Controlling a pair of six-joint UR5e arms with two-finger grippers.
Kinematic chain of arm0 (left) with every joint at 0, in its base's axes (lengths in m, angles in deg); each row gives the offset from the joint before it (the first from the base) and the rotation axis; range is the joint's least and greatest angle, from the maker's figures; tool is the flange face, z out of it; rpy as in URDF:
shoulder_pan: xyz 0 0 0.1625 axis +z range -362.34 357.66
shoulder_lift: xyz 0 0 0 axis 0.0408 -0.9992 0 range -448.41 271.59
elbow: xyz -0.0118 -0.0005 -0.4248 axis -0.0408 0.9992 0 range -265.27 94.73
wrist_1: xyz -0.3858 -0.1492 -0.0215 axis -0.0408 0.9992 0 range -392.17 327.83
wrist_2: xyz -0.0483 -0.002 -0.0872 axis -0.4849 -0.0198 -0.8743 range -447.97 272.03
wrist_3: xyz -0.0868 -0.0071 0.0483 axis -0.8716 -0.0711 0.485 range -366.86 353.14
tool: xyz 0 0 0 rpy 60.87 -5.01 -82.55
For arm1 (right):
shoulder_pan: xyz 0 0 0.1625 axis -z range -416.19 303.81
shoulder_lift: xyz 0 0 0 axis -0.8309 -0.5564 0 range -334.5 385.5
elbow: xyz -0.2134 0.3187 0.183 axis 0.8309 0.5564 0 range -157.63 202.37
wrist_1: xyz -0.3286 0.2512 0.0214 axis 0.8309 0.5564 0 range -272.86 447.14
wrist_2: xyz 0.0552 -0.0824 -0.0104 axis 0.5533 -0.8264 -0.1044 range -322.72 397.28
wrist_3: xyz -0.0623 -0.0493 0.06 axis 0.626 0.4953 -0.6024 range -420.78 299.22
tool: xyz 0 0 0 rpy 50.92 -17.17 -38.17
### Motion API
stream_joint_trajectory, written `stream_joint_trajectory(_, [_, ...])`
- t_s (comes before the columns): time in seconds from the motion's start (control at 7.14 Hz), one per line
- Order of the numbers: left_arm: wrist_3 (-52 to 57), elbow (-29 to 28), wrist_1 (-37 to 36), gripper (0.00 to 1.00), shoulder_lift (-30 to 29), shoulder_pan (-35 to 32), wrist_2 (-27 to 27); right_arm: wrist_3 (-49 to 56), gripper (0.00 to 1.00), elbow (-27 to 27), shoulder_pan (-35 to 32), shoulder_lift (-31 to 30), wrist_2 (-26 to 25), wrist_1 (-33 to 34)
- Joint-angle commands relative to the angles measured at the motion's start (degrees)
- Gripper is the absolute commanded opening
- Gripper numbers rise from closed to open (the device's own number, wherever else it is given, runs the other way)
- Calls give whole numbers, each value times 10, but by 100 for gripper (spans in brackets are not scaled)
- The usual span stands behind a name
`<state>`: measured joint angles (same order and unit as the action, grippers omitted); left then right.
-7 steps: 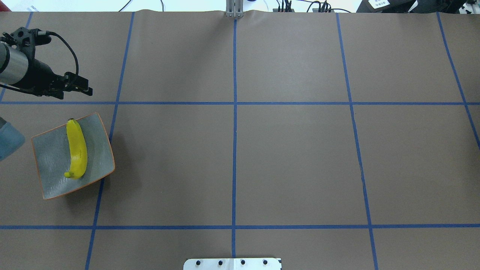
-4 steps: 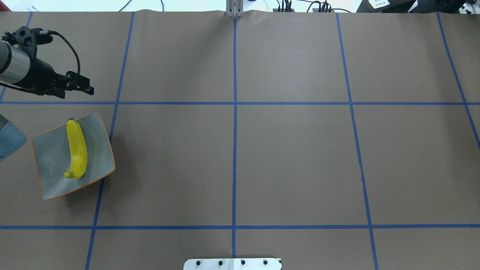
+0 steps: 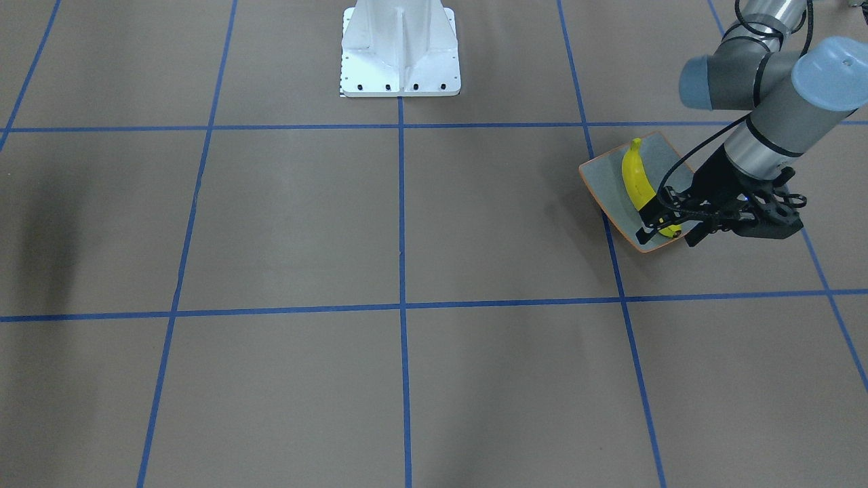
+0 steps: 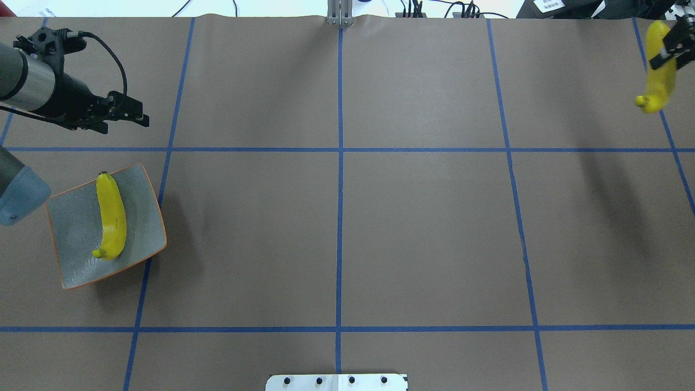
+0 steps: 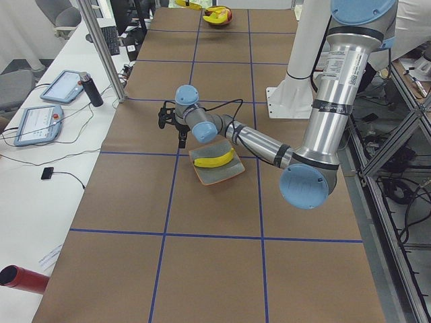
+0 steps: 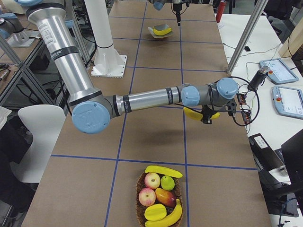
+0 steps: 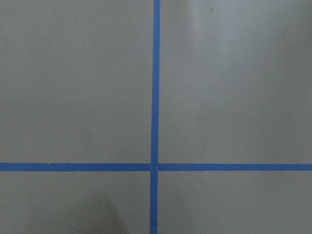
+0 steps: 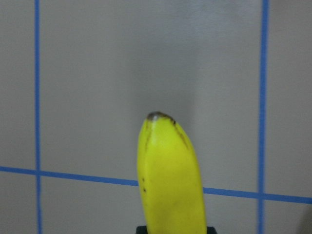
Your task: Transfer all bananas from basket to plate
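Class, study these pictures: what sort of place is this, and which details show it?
Probably a robotics lab: a large robot arm at a table marked with a blue tape grid, control tablets on the side bench, and the right arm's fingers holding a banana.

Blue tape [image 4: 340, 217] grids the brown-papered bench [image 4: 423, 233]; two teach pendants [image 6: 279, 71] lie on the white side table [image 6: 270, 47] alongside.

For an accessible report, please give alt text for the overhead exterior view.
A yellow banana lies on a grey-blue plate at the left of the brown table, with the open left gripper just beyond it. At the top right corner, the right gripper holds a second banana.
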<state>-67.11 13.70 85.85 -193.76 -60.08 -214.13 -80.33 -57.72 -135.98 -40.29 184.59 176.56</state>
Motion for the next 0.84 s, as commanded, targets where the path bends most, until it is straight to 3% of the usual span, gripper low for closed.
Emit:
stream_joint_trajectory(0.0, [-105, 4, 23, 100, -47, 19, -1, -309, 0, -28, 112, 38, -8, -169])
stream_joint_trajectory(0.28, [-235, 2, 107, 100, -67, 52, -1, -490, 0, -90, 208, 74, -91, -213])
stream_joint_trajectory(0.7, [-276, 21, 117, 100, -105, 77, -11, -525, 0, -140, 323, 131, -185, -212])
